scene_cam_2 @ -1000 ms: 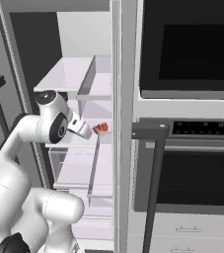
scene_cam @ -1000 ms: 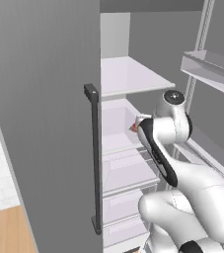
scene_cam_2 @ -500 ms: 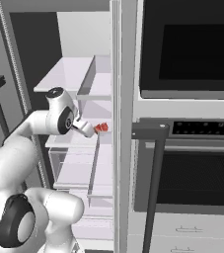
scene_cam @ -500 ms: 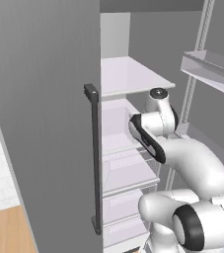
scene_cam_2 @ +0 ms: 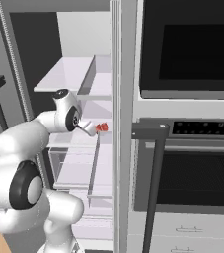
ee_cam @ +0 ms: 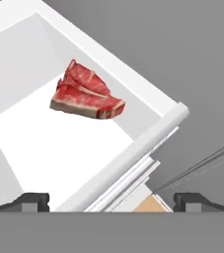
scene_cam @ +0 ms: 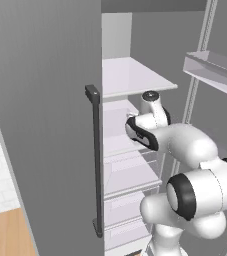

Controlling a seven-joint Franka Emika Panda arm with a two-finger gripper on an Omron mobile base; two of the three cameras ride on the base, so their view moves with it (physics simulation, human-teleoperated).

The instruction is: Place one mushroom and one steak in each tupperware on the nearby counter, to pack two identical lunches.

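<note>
We are reaching with the arm point(scene_cam: 185, 145) into the open fridge point(scene_cam_2: 79, 79), between its grey door point(scene_cam: 45, 125) on our left and the built-in oven point(scene_cam_2: 187, 99) on our right, and the hand is sitting at the level of a middle shelf. In the hand view we are looking down into a white shelf bin point(ee_cam: 148, 133) with a raised front rim, and the steaks point(ee_cam: 86, 94) are lying on its pale floor: what looks like two red slabs stacked, one overlapping the other, though we cannot tell for certain how many there are. The same red patch point(scene_cam_2: 101, 127) is showing in the right base view just past the hand. The gripper point(ee_cam: 111, 200) is standing with its jaws spread wide and empty, the two dark tips point(ee_cam: 32, 200) rising far apart at the bottom of the hand view. The relation that matters is this: the meat is lying ahead of the jaws and off toward the left tip, well apart from both, beyond the bin's rim. Its long axis is running across the hand view, dipping slightly toward the right, with the cut pale-edged face turned toward us and the narrow end pointing right. We judge we are needing to advance over the rim and shift left before closing across the short width.
</note>
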